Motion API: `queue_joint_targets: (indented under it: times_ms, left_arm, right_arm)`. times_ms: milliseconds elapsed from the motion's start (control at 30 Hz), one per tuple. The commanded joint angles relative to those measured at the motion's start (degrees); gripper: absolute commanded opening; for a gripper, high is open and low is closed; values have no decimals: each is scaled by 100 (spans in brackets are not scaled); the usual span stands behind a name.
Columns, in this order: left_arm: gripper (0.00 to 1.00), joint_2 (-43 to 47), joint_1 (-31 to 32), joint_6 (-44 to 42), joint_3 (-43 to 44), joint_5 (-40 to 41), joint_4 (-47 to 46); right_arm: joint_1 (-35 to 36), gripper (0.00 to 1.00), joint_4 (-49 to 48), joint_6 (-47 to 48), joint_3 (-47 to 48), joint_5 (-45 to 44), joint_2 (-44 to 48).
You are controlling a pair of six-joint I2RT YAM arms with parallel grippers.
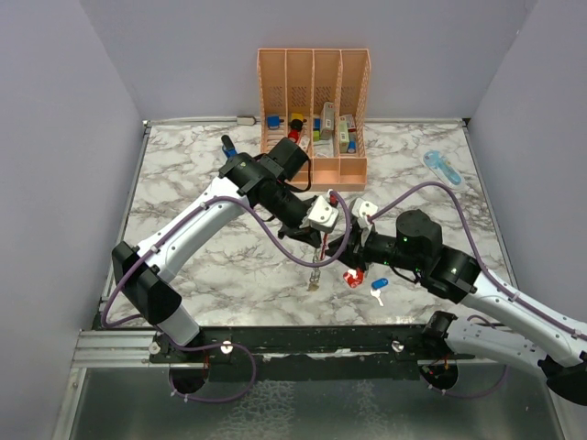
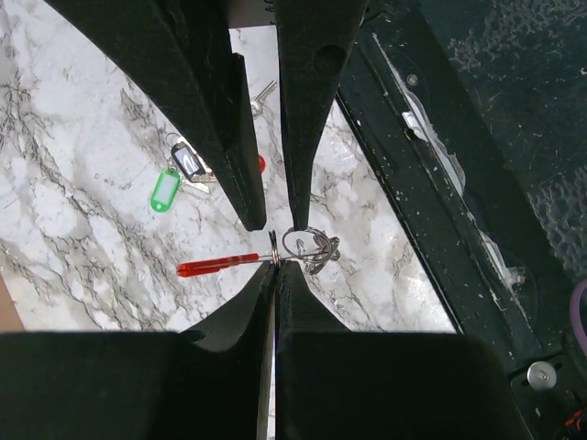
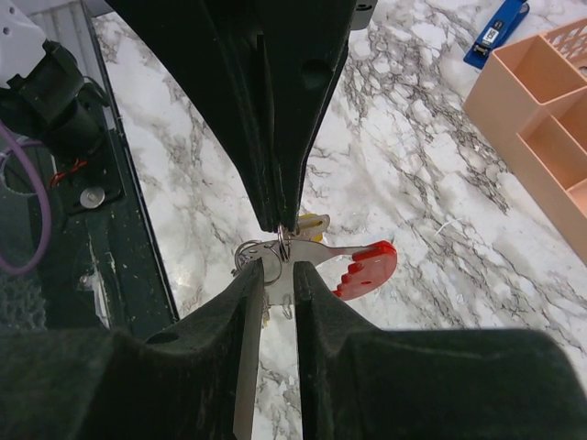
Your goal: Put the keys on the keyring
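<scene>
My left gripper (image 1: 316, 240) is shut on the silvery keyring (image 2: 303, 246) and holds it above the table; the red strap (image 2: 220, 266) sticks out sideways from the ring. My right gripper (image 1: 347, 246) meets it tip to tip, its jaws still closing on a red-headed key (image 3: 367, 269) whose metal end lies at the ring (image 3: 261, 257). A yellow-headed key (image 3: 312, 225) shows just behind the ring. A green-tagged key (image 2: 166, 192) and a dark fob (image 2: 190, 160) lie on the marble. A red key (image 1: 352, 277) and a blue and white key (image 1: 379, 286) lie below the right gripper.
The tall orange rack (image 1: 315, 110) stands at the back centre with small items in it. A pale-blue gadget (image 1: 442, 167) lies at the back right, a dark-blue pen-shaped tool (image 1: 227, 145) at the back left. The black front rail (image 1: 303, 341) runs along the table's front edge.
</scene>
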State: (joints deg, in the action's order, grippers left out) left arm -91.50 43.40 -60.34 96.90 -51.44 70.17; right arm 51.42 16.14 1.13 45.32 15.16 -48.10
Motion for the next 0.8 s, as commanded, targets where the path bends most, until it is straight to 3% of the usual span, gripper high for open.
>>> queue_joint_targets:
  times_ms: [0,433,767]
  left_arm:
    - [0,98,43,72,78,-176,8]
    - [0,54,99,269,92,-189,-92]
    - [0,46,129,299,129,-111,-95]
  right_arm:
    - [9,19,-269,115,106,132,85]
    - [9,15,-514,103,63,270,-86]
    - [9,2,-509,72,8,270,-114]
